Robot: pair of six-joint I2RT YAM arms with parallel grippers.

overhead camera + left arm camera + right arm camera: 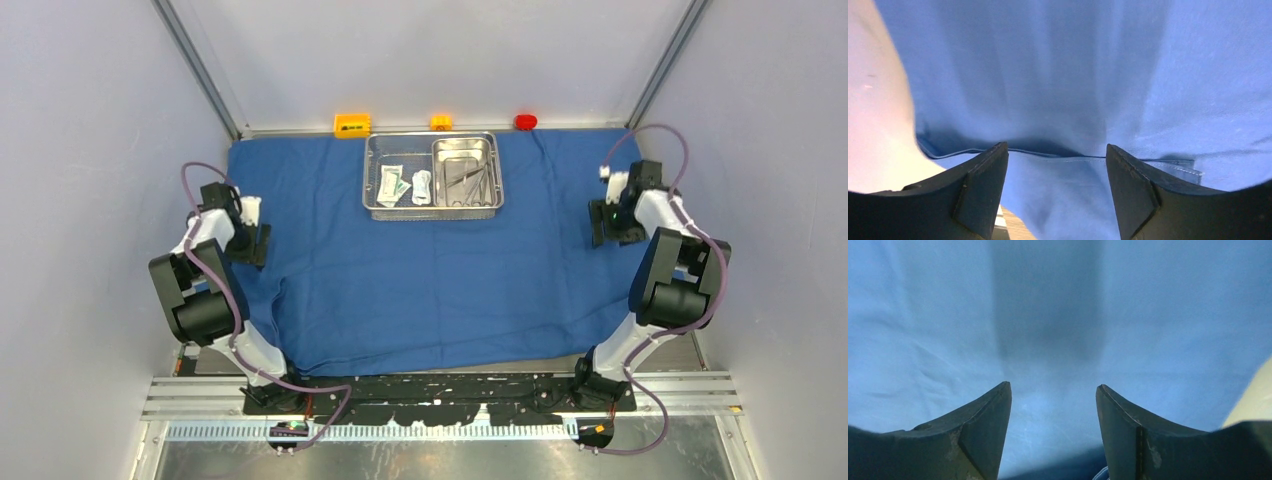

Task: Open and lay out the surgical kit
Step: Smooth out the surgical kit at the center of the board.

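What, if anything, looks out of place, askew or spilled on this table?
Nothing looks spilled or damaged. The blue cloth lies spread out. The mesh tray sits square at its far edge, with the pan and packets inside. One small oddity: the cloth's hem is folded over beside the open left gripper.

cloth (430, 290) lies flat and bare from 6 up to the tray (432, 213), open lane between the arms. tray at 12, its rim blocks sideways entry to the pan (452, 155) and packets (400, 185); from above is open. blocks (352, 125) line the back edge behind it. left gripper (256, 243) at 9, right gripper (612, 230) at 3, over the cloth edges, jaws apart. side walls (90, 150) close outboard.
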